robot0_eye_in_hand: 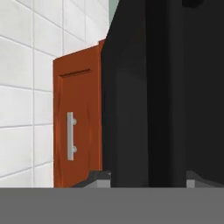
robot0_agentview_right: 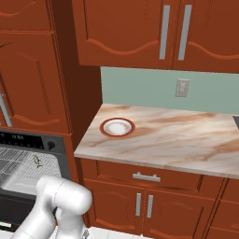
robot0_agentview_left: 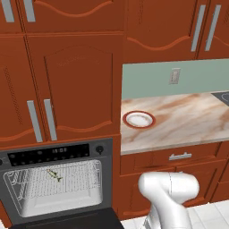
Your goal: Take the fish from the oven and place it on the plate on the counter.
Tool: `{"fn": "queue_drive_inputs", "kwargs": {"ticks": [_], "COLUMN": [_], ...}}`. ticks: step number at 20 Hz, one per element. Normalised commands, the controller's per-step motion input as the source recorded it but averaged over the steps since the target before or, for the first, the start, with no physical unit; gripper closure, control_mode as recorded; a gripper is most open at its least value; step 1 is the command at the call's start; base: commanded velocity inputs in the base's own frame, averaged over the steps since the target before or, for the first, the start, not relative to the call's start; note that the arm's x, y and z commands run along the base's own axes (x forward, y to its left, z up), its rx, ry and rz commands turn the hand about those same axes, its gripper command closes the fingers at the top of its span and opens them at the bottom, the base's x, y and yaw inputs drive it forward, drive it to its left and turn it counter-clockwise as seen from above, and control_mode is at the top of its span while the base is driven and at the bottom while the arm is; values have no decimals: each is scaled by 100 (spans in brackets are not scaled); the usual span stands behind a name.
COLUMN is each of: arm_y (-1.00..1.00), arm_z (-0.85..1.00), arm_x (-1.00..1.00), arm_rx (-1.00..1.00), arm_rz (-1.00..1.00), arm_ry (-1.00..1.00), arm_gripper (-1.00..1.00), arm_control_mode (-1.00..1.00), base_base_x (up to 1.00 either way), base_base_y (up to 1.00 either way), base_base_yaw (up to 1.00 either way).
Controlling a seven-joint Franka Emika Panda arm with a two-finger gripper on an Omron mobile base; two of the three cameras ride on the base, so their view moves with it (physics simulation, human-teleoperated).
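Note:
The black oven (robot0_agentview_left: 53, 154) (robot0_agentview_right: 28, 139) stands open at the lower left, its door dropped down and its wire racks lit. The tiny greenish-yellow fish (robot0_agentview_left: 54, 175) (robot0_agentview_right: 37, 161) lies on a rack inside. The small white plate (robot0_agentview_left: 138, 119) (robot0_agentview_right: 117, 127) with a red-brown rim sits on the marbled counter (robot0_agentview_left: 188, 123) (robot0_agentview_right: 177, 140), near its left end. My arm is folded low in front of the drawers, far from fish and plate. In the hand view my gripper (robot0_eye_in_hand: 142, 181) faces a black surface, its tips just showing, wide apart, with nothing between them.
Red-brown cabinets rise above the oven and counter. A wall socket (robot0_agentview_left: 174, 76) (robot0_agentview_right: 182, 87) sits on the green backsplash. A dark cooktop corner (robot0_agentview_left: 222, 96) is at the counter's right. The hand view holds a cabinet door with a silver handle (robot0_eye_in_hand: 70, 135) and white floor tiles (robot0_eye_in_hand: 26, 87).

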Motion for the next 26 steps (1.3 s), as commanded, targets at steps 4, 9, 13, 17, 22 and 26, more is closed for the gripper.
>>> {"fn": "queue_drive_inputs", "kwargs": {"ticks": [4, 9, 13, 17, 22, 26], "arm_y": [0, 0, 0, 0, -1, 0], "arm_z": [-12, 0, 0, 0, 21, 64], "arm_x": [-5, 0, -6, -23, -79, -98], "arm_rx": [0, 0, 0, 0, 0, 0], "arm_rz": [0, 0, 0, 0, 0, 0], "arm_ry": [0, 0, 0, 0, -6, -12], "arm_gripper": [100, 100, -100, -100, -100, -100], "arm_control_mode": [-100, -100, -100, -100, -100, -100], "base_base_x": [0, 0, 0, 0, 0, 0], "base_base_y": [0, 0, 0, 0, 0, 0], "base_base_yaw": [0, 0, 0, 0, 0, 0]}}
